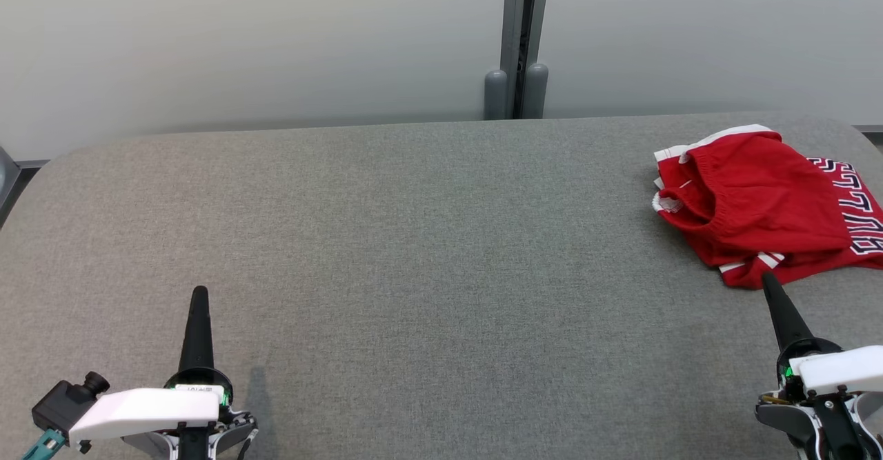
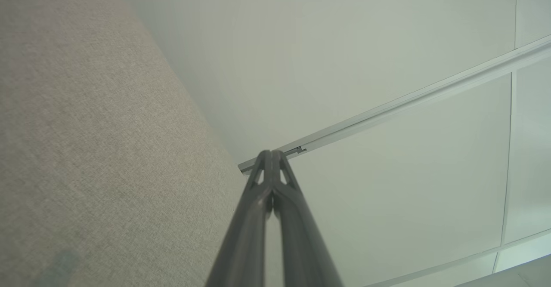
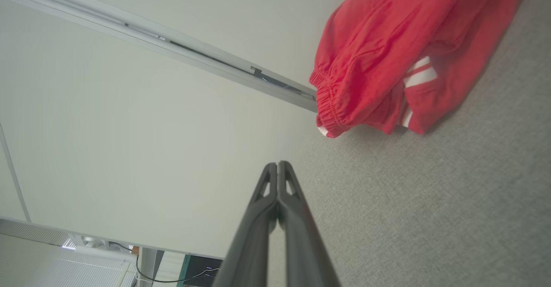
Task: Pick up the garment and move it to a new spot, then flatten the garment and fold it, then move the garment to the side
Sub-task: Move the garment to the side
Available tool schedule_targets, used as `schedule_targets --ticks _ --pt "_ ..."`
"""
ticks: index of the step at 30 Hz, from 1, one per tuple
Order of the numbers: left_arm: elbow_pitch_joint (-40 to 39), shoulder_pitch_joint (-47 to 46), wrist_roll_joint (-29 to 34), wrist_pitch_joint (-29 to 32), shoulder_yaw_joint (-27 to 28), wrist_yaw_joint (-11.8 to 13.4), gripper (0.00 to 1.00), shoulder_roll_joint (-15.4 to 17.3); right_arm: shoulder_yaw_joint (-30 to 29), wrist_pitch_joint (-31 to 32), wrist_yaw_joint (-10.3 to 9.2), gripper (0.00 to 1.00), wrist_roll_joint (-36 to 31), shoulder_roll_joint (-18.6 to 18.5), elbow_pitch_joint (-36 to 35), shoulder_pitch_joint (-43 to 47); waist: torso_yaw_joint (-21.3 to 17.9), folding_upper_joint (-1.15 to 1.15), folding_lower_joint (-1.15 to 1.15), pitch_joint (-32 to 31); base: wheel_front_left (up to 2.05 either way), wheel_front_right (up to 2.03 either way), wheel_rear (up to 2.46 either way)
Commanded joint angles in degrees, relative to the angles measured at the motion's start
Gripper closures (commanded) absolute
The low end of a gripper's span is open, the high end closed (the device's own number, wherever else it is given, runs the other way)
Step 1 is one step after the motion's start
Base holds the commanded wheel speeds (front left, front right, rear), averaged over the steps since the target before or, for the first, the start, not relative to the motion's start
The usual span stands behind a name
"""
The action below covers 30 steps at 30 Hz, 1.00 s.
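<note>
The left gripper [image 1: 199, 294] is held well above the near left of the table [image 1: 414, 239], its two dark fingers pressed together with nothing between them. In its own wrist view the tips meet against the pale wall [image 1: 241, 32], with bare grey cloth to one side. That looks like a parked pose: fingers shut, pointing away from the robot, and well apart from anything it could catch. The broad middle of the table lies bare, which is where a garment would need room to be spread and smoothed. The garment [image 1: 752, 198], red shorts with white stripes and black-and-white lettering along one edge, lies at the far right, close to the table's rounded corner. It is doubled over on itself rather than spread flat, with the gathered waistband turned toward the centre and striped hems showing from under the top layer (a loose, rumpled bundle, not a crisp fold). Lying off to the side like that, it fits two readings: shorts dropped there and waiting to be carried to the middle, or shorts already folded roughly and set aside. The pictures do not settle which. The right gripper [image 1: 768, 279] mirrors the left at the near right, its fingers pressed shut on nothing. Its tip lies just short of the shorts' near hem in the head view. Its wrist view shows open table between the tips and the cloth, so it is near the garment but not touching it.
</note>
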Motion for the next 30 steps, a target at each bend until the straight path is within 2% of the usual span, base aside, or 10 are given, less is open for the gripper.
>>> schedule_targets --ticks 1,30 --pt "-0.8 0.2 -1.8 0.2 0.0 -0.5 1.0 0.3 -0.5 0.7 0.12 1.0 1.7 -0.2 0.2 -1.1 0.0 0.0 0.0 -0.1 0.0 0.0 0.0" --pt "-2.1 0.5 -14.6 2.1 -0.1 -0.5 1.0 0.4 -3.3 6.0 0.13 1.0 13.5 0.4 2.4 -2.9 -0.4 0.0 0.0 -0.8 0.0 0.0 0.0"
